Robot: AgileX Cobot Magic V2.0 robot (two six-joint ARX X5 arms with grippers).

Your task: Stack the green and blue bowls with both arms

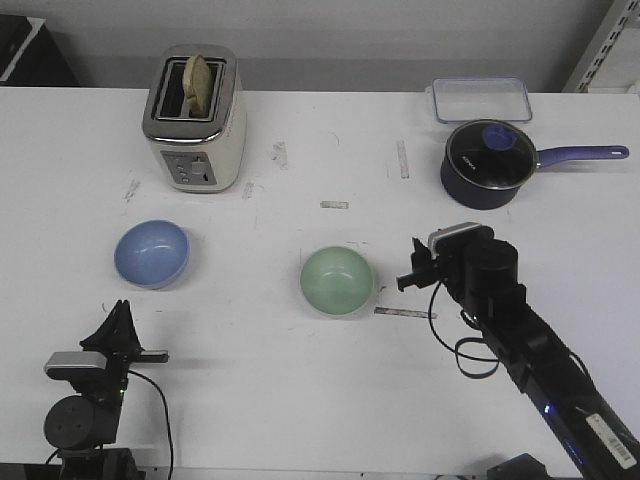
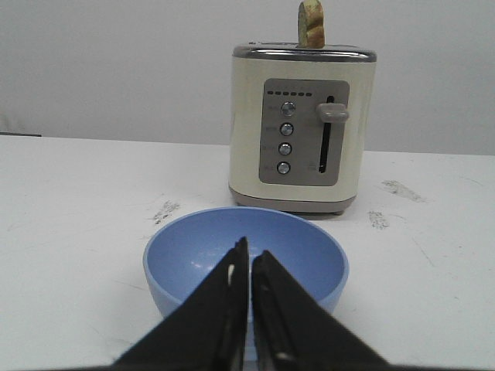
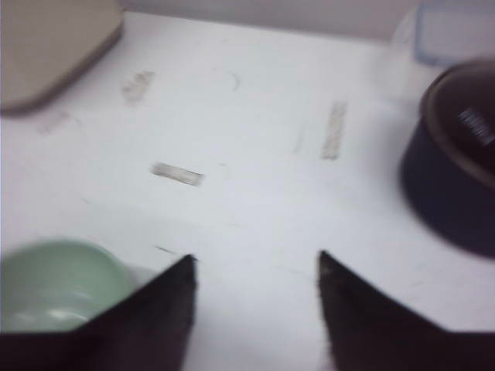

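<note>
Sitting upright on the white table (image 1: pixel 260 400), both bowls are empty and well apart. Green bowl (image 1: pixel 337 282) is near table centre; blue bowl (image 1: pixel 151 253) is off to the left, in front of the cream toaster (image 1: pixel 194 120).

Right gripper (image 1: pixel 412 270): fingers spread wide, nothing between them, touching nothing. It is just beside the green bowl on the bowl's right, with a gap between them. Right wrist view is motion-blurred but shows the two black fingertips (image 3: pixel 179 280) clearly apart, with bare table between them and the green bowl (image 3: pixel 54 282) off to one side of the near finger.

Left gripper (image 1: pixel 121 315): fingers closed to a thin slit, holding nothing. Left wrist view has the tips (image 2: pixel 240 255) together, lined up on the blue bowl (image 2: pixel 246 259), with the toaster (image 2: pixel 303 127) straight behind it. Front view puts this gripper near the blue bowl on the robot's side, not touching it.

Toaster has a slice of bread (image 1: pixel 200 82) standing up in its slot. Far right: dark navy saucepan (image 1: pixel 486 163) with glass lid and long handle; a clear lidded container (image 1: pixel 481 100) is just behind it.
</note>
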